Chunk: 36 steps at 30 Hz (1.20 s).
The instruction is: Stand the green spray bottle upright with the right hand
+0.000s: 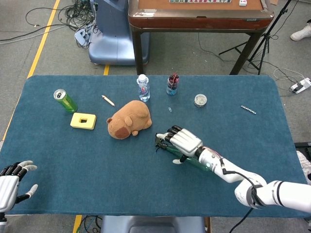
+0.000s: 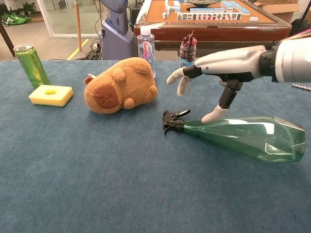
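Observation:
The green spray bottle point(image 2: 243, 136) lies on its side on the blue table, its black nozzle pointing left and its wide base to the right. My right hand point(image 2: 221, 65) hovers over its neck with the fingers spread and nothing in them. The thumb point(image 2: 215, 114) reaches down to the bottle's shoulder. From the head view, the right hand point(image 1: 185, 141) covers the neck, and the bottle point(image 1: 190, 160) shows beneath it. My left hand point(image 1: 9, 187) hovers with fingers apart at the table's near left edge, holding nothing.
A brown plush animal point(image 2: 119, 85) lies just left of the nozzle. Behind it stand a water bottle point(image 2: 146, 44) and a jar point(image 2: 186, 56). A green can point(image 2: 30, 63) and a yellow block point(image 2: 50, 95) sit far left. A round tin point(image 1: 200, 100) is at the back.

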{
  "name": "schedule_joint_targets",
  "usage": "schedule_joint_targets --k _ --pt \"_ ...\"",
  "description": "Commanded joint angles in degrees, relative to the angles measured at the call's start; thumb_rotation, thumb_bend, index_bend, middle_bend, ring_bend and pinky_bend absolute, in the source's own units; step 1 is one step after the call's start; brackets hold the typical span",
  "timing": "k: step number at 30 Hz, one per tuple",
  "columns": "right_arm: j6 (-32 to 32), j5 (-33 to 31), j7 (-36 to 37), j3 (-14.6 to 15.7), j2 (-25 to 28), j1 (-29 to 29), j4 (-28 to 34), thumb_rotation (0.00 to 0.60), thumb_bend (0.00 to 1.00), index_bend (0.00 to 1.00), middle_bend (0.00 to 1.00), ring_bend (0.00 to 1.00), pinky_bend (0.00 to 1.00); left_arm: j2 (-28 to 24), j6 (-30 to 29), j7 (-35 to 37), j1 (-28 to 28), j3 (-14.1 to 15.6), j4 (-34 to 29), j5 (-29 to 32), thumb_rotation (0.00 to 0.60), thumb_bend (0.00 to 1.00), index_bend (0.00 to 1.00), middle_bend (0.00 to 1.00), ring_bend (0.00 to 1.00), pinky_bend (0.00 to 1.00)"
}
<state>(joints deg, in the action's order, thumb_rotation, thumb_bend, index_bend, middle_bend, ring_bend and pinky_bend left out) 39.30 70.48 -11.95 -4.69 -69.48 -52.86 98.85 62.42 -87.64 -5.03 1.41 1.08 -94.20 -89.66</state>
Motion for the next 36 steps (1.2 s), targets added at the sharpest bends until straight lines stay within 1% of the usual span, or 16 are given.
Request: schedule_joint_targets --k 1,6,11,17,22,27,32,36 --pt "3.9 -3.53 -6.73 3.07 2.96 2.7 5.09 0.464 0.02 0.02 0.15 0.07 0.09 -0.02 0.03 0.19 -0.03 0.07 0.11 -0.07 0.6 0.26 0.35 0.25 0.21 0.23" --pt "7.9 -6.26 -13.2 6.07 3.58 5.19 6.79 0.465 0.01 0.0 0.12 0.05 0.08 -0.05 0.16 0.71 -0.08 0.2 0.29 -0.12 0.6 0.26 0.35 0.25 0.21 0.23" --pt "9.83 -8.36 -16.29 7.74 3.0 6.79 7.38 0.467 0.0 0.0 0.11 0.04 0.08 0.02 0.25 0.88 -0.02 0.33 0.3 -0.46 0.6 0.26 0.35 0.25 0.21 0.23" --pt "10.82 -9.31 -19.29 9.03 1.64 7.82 5.87 0.469 0.0 0.0 0.1 0.04 0.08 -0.19 -0.11 1.14 -0.31 0.41 0.24 -0.52 0.6 0.26 0.35 0.25 0.21 0.23" --pt "10.19 -11.31 -20.99 9.03 0.64 7.5 3.98 0.47 0.0 0.0 0.1 0.04 0.08 -0.35 -0.36 1.43 -0.58 0.54 0.29 -0.55 0.6 0.26 0.35 0.25 0.21 0.23" --pt "9.46 -14.5 -23.11 8.51 -1.01 6.55 -0.22 0.469 0.0 0.0 0.1 0.04 0.08 -0.4 -0.54 1.75 -0.68 0.47 0.42 -0.55 0.6 0.26 0.35 0.25 0.21 0.23" --pt "8.86 -18.53 -23.86 6.78 -3.16 5.33 -5.39 0.471 0.0 0.0 0.1 0.04 0.08 -0.36 -0.51 1.92 -0.68 0.37 0.62 -0.45 0.6 0.26 0.35 0.25 0.21 0.23" --pt "7.94 -19.86 -23.85 5.51 -4.11 4.16 -8.16 0.471 0.0 0.0 0.1 0.04 0.08 -0.34 -0.33 1.89 -0.61 0.31 0.67 -0.34 0.6 0.26 0.35 0.25 0.21 0.23"
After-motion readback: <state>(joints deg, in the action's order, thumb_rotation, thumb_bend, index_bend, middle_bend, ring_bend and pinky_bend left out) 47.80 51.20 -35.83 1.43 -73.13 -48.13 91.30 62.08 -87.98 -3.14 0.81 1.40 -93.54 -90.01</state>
